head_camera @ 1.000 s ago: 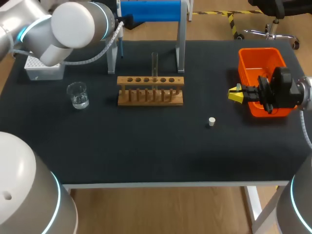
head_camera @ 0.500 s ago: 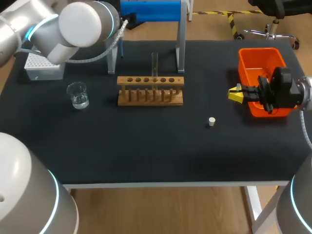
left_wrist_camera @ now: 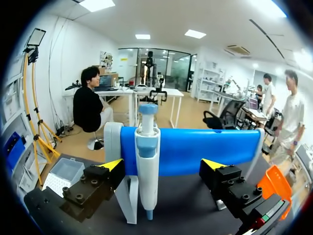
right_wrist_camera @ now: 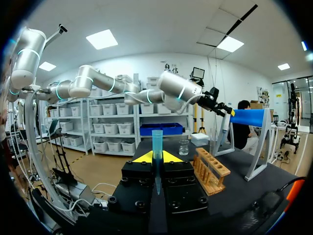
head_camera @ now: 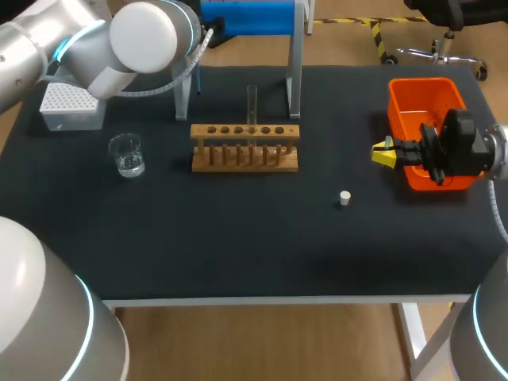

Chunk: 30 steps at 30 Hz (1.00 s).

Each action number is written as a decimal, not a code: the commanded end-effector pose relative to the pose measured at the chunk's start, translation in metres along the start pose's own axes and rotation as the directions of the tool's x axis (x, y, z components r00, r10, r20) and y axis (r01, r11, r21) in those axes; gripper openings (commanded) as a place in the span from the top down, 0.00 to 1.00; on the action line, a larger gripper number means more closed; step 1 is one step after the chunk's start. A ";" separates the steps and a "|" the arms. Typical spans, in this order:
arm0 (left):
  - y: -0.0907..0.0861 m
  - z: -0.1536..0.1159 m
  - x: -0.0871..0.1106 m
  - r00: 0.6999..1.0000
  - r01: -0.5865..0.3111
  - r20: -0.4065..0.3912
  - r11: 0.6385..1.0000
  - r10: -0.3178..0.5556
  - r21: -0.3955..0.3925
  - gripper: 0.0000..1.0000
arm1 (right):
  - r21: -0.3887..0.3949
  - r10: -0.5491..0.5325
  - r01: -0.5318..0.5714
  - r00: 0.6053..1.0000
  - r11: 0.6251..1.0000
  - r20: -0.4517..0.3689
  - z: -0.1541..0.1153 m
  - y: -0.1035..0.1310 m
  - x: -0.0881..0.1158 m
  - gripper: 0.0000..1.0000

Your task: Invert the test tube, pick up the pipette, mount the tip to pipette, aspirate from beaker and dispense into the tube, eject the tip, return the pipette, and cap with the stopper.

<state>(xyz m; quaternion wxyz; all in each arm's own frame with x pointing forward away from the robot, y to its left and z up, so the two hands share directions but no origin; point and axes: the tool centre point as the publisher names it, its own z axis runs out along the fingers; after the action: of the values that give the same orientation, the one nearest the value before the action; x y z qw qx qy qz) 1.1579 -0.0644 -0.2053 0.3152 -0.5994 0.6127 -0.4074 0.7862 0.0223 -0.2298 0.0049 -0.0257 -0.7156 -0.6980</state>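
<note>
The white and blue pipette [left_wrist_camera: 146, 166] hangs upright on the blue stand [head_camera: 246, 16] at the table's back. My left gripper [left_wrist_camera: 162, 164] is open with the pipette between its fingers, not touched by either, nearer one of them. In the head view the left arm [head_camera: 143, 36] hides that gripper. The glass test tube [head_camera: 252, 107] stands upright in the wooden rack [head_camera: 244, 147]. The beaker [head_camera: 127, 155] holds clear liquid. A white stopper [head_camera: 344, 198] lies loose. My right gripper [head_camera: 385, 152] hovers beside the orange bin [head_camera: 425, 119], shut on a blue pipette tip [right_wrist_camera: 157, 147].
A white tip box [head_camera: 67, 107] sits at the back left, behind the beaker. The stand's grey legs [head_camera: 294, 79] rise just behind the rack. Dark tabletop [head_camera: 238, 238] stretches in front of the rack and stopper.
My left arm has swung to the right, toward the pipette stand. The right arm and everything on the table have stayed put.
</note>
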 end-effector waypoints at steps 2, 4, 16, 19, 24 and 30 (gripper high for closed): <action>0.000 0.006 0.000 1.000 -0.001 0.011 1.000 0.001 0.000 0.00 | 0.001 0.000 0.000 1.000 1.000 -0.001 -0.001 0.000 0.001 1.00; 0.000 0.007 -0.001 1.000 -0.001 0.015 1.000 0.001 0.001 0.00 | 0.001 0.000 0.000 1.000 1.000 -0.001 -0.001 0.000 0.001 1.00; -0.002 0.009 -0.007 0.999 -0.003 0.034 1.000 0.003 0.009 0.00 | 0.001 0.000 0.000 1.000 1.000 -0.001 -0.001 0.000 0.001 1.00; -0.002 0.010 -0.009 0.999 -0.002 0.039 1.000 0.002 0.010 0.00 | 0.001 0.000 0.000 1.000 1.000 -0.001 -0.001 0.000 0.001 1.00; -0.002 0.010 -0.009 0.999 -0.001 0.042 1.000 0.001 0.010 0.00 | 0.001 0.000 0.000 1.000 1.000 -0.001 -0.001 0.000 0.001 1.00; -0.001 0.009 -0.010 0.999 -0.003 0.045 1.000 0.002 0.010 0.39 | 0.001 0.000 0.000 1.000 1.000 -0.001 -0.001 0.000 0.001 1.00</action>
<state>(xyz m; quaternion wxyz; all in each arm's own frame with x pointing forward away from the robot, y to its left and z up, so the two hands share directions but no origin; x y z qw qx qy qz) 1.1673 -0.0544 -0.2095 0.3314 -0.6043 0.6055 -0.3980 0.7862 0.0223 -0.2298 0.0049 -0.0257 -0.7156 -0.6980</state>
